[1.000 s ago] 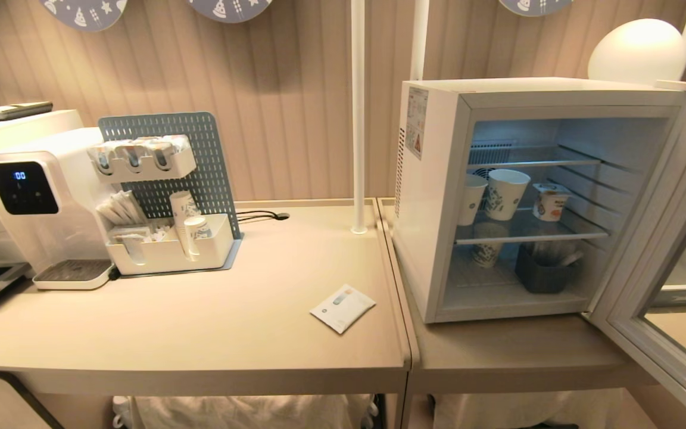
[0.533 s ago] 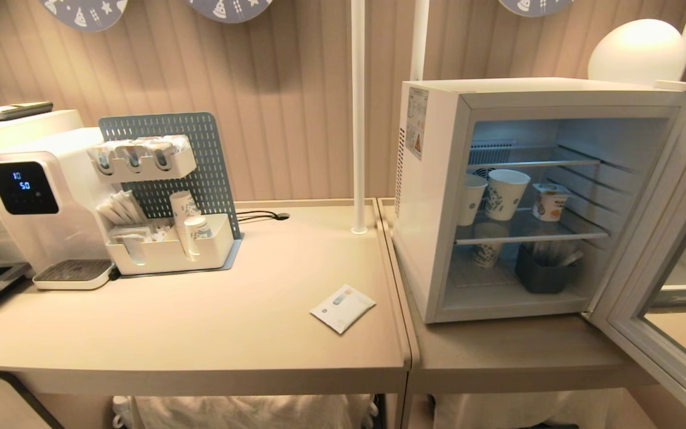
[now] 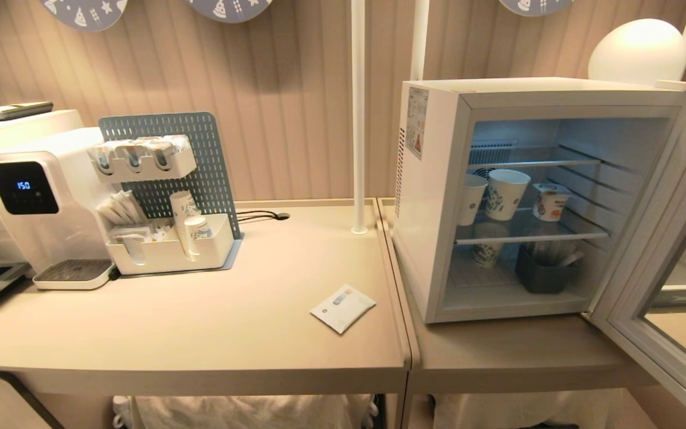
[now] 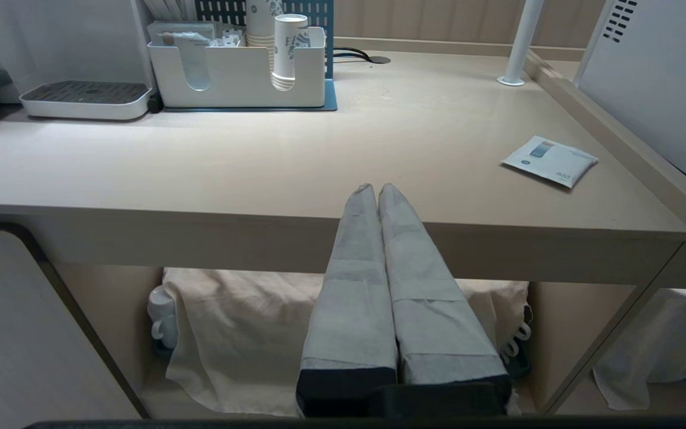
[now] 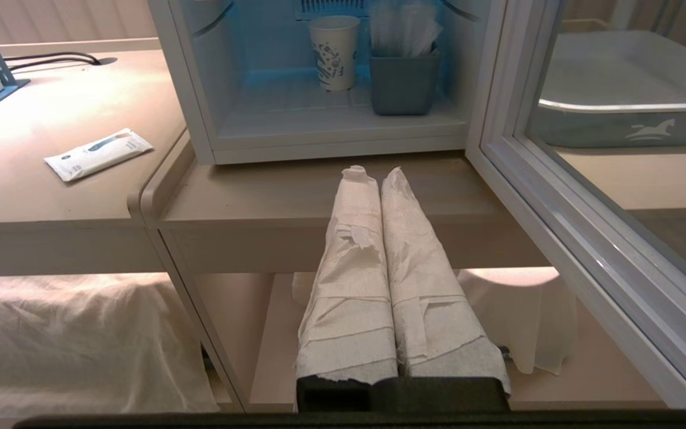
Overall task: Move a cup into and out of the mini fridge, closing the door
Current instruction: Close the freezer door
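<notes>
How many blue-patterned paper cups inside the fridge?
3: two on the middle shelf, paper cup at left and another beside it; a third below on the floor. More may be hidden.

The dispenser's display [image 3: 23,186] reads "150".

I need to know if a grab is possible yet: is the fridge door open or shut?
Open. The door is swung wide to the right of the mini fridge, leaving the lit shelves and the cup exposed.
</notes>
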Controlling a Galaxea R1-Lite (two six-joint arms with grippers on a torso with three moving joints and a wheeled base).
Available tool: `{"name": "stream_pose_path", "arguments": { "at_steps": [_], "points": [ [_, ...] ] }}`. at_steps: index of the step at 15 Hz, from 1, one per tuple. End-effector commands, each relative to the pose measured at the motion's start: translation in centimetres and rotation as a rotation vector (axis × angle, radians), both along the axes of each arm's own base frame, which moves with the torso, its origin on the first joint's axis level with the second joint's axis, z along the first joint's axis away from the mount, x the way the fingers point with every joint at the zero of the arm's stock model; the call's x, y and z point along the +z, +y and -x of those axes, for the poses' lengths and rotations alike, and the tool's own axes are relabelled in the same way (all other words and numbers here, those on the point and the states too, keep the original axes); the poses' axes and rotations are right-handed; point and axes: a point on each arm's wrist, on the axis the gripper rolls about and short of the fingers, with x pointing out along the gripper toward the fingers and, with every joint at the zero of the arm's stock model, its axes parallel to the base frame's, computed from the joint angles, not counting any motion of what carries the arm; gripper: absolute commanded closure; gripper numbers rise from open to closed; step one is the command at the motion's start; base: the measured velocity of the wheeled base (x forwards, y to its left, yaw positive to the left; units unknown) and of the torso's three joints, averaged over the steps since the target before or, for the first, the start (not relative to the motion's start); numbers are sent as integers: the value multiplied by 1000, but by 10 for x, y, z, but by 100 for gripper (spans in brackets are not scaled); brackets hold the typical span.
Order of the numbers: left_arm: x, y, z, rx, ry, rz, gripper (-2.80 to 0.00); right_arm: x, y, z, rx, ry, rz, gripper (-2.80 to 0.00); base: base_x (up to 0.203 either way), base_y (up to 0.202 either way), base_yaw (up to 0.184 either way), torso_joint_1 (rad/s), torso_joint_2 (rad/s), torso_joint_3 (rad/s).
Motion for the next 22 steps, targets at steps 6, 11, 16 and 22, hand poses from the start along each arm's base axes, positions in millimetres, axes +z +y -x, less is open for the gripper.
{"name": "stream_pose_path", "arguments": {
  "at_steps": [6,11,16,22],
  "points": [
    [0,0,0,0,1,0,0,-1,0,0,1,9,-2,0,-67,0,-1,4,3,0],
    [0,0,0,0,1,0,0,-1,0,0,0,9,-2,0,-191,0,-4,3,2,0],
    [0,0,0,0,1,0,0,-1,0,0,-1,9,-2,0,-57,0,0,2,-2,1],
    [0,0,0,0,1,-1,0,-1,0,0,-1,9,-2,0,0,-132,0,1,-1,2]
  ]
}}
